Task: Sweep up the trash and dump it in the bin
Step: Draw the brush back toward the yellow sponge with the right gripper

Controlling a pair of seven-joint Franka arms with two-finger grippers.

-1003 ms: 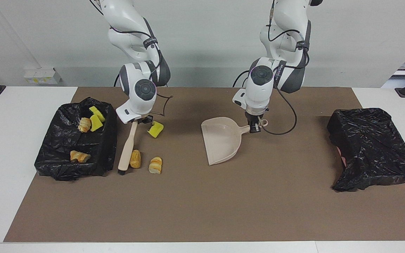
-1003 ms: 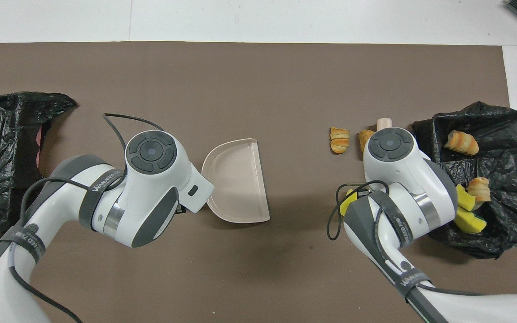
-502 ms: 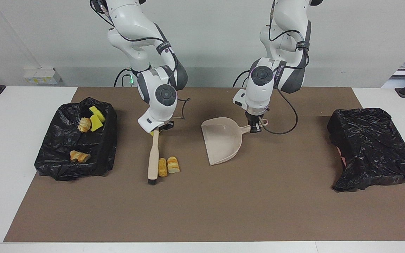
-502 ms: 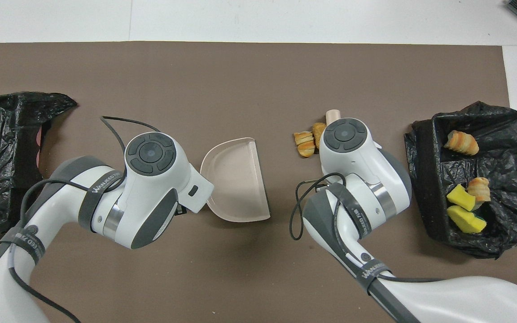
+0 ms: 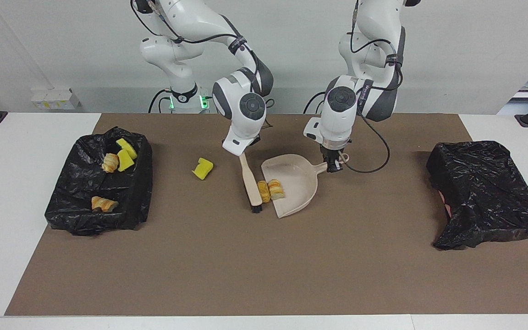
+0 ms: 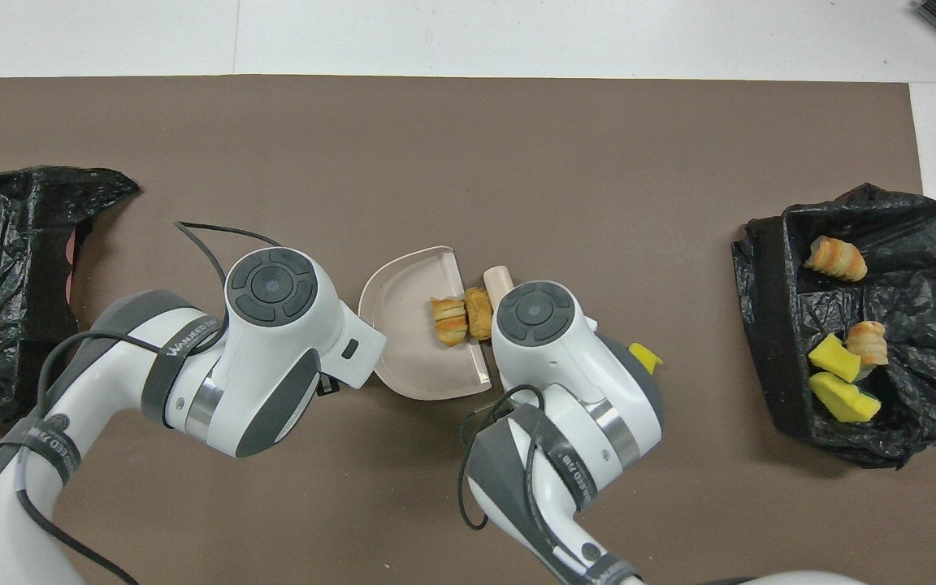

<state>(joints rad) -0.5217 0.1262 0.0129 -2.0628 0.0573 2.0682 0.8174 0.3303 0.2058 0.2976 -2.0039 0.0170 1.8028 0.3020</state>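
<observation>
right gripper [image 5: 244,153] clamped on the brush [image 5: 251,183] has two bread chunks [image 5: 270,190] at the dustpan [image 5: 294,183] lip, left gripper [image 5: 333,166] pinching its handle, one yellow wedge [image 5: 203,168] stranded toward the right arm's end

Desk [image 5: 25,151]: white, with a plain brown mat [image 5: 264,266] over most of it. Dustpan [image 5: 297,195]: pale beige; brush [image 5: 248,176] the same beige, black bristles. Two bread-like chunks [image 5: 270,190] in the pan: tan with orange bands. Loose foam wedge [image 5: 203,168]: bright yellow. Both bin liners [image 5: 69,201]: glossy black. Arms: white with dark grey joints.
</observation>
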